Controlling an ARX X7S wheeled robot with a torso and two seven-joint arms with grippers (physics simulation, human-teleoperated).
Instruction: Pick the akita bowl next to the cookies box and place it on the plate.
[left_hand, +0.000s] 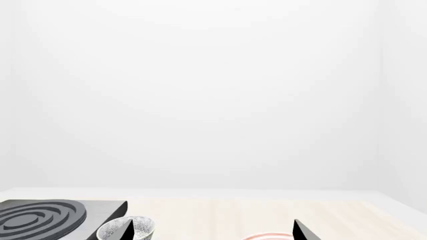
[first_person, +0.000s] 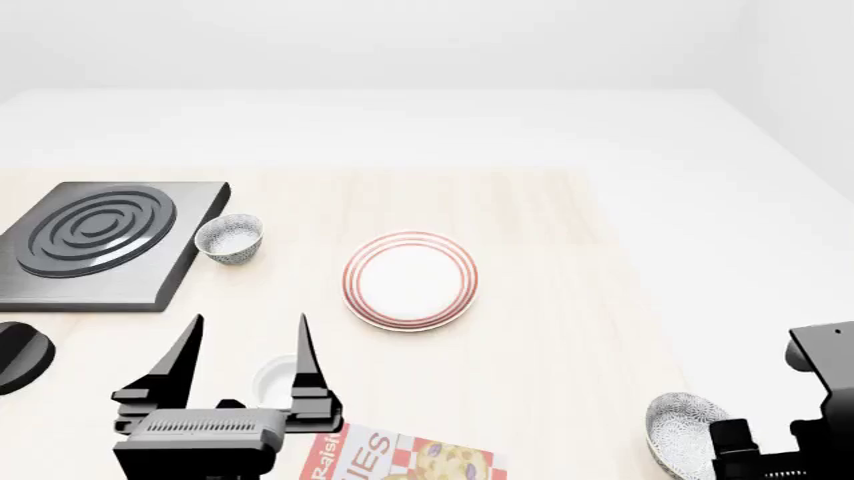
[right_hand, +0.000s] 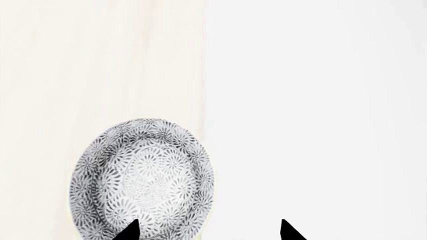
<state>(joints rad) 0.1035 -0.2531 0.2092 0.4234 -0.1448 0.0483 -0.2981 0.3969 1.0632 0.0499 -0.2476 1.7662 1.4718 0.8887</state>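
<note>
Right gripper (right_hand: 207, 231) open, fingertips just above the bowl (right_hand: 141, 180), which we see at frame's lower right on the worktop (first_person: 561, 300). Left gripper (first_person: 247, 352) open, empty. Plate (first_person: 410, 280) centre.

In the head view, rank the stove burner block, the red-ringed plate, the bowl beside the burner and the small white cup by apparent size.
1. Stove burner block, clearly largest.
2. Red-ringed plate.
3. Bowl beside the burner.
4. Small white cup, partly hidden behind the left pincer; it looks about as wide as the bowl, so their order is unsure.
</note>
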